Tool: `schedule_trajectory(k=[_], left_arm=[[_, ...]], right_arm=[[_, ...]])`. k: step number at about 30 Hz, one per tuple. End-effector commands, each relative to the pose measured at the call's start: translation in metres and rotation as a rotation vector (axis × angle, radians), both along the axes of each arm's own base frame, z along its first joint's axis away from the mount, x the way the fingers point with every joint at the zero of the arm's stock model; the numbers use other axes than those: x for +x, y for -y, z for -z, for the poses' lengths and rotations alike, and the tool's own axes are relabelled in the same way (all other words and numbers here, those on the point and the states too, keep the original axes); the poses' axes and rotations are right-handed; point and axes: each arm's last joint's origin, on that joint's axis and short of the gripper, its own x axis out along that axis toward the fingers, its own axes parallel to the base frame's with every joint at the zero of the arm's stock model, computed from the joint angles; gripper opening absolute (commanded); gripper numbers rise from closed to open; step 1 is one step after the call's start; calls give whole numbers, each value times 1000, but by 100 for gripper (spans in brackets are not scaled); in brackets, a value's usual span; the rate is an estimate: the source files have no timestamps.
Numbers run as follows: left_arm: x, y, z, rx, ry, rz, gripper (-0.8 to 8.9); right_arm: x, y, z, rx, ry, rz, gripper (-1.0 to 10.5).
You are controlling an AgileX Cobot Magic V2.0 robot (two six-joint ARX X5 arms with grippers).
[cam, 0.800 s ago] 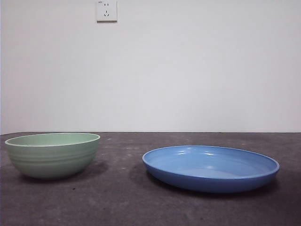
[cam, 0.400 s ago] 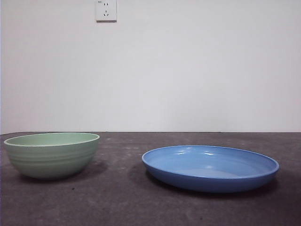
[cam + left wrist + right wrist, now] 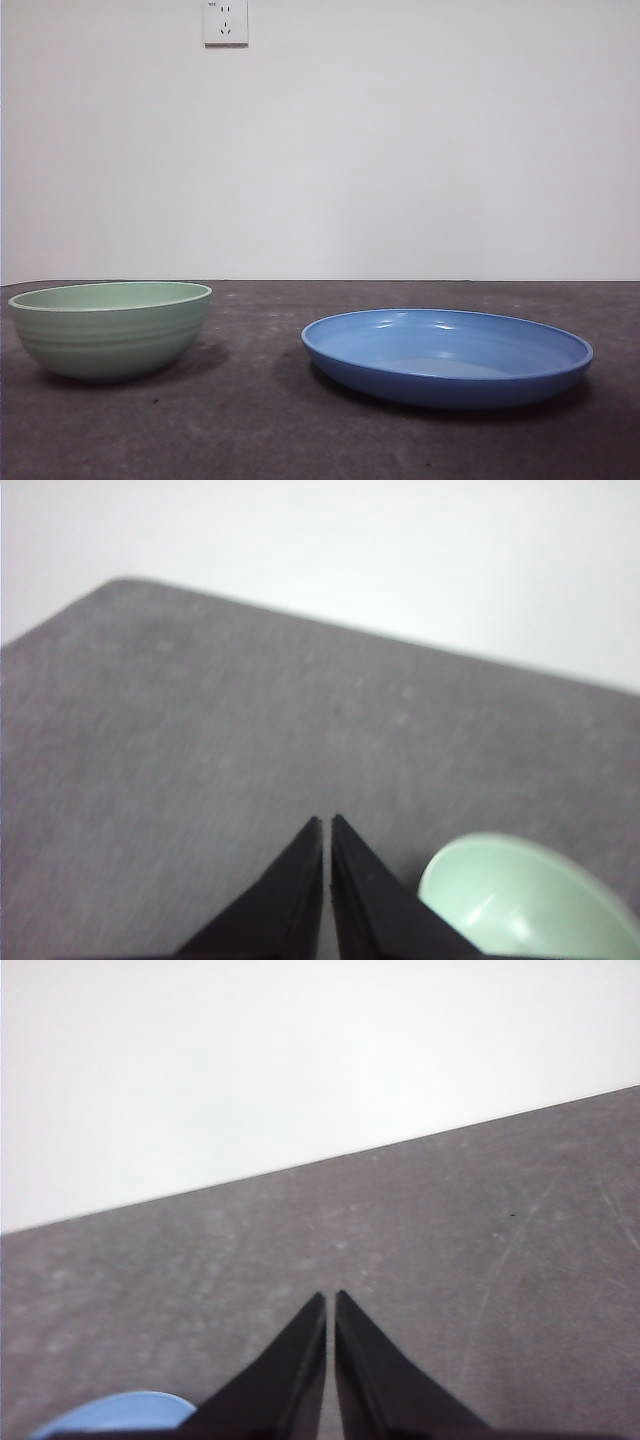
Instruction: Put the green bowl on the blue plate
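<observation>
The pale mint-green ridged bowl [image 3: 110, 328] stands upright on the dark table at the left of the front view. The wide, shallow blue plate [image 3: 447, 355] lies to its right, apart from it, with nothing in it. Neither arm shows in the front view. My left gripper [image 3: 327, 822] is shut and empty, held above the table beside the green bowl [image 3: 525, 900]. My right gripper [image 3: 330, 1298] is shut and empty above the table, with an edge of the blue plate [image 3: 115, 1415] just showing beside its jaws.
The dark grey table [image 3: 260, 430] runs back to a white wall. A white wall socket [image 3: 225, 21] sits high on the wall above the bowl.
</observation>
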Motion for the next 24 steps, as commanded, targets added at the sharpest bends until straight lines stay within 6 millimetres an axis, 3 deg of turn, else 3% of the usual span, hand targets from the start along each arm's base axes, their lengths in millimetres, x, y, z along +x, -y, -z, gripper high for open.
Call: schedule_trajectory(k=[1,8,15,24], left_arm=[[1,2,-20,-43,20,30,15],[15,9,-76,-57,-4,176,15],[30,20,-137,-80,-140,363,15],[34,30,-178,-33,-326,528,15]], right_arm=[[-5,-1,-21,58,3,-34,11],[-12,-5,-66,77,-85,-156,11],[-4,-10,-98,72,-222,-353,11],[9,-17,-127,91,-287,-633,11]])
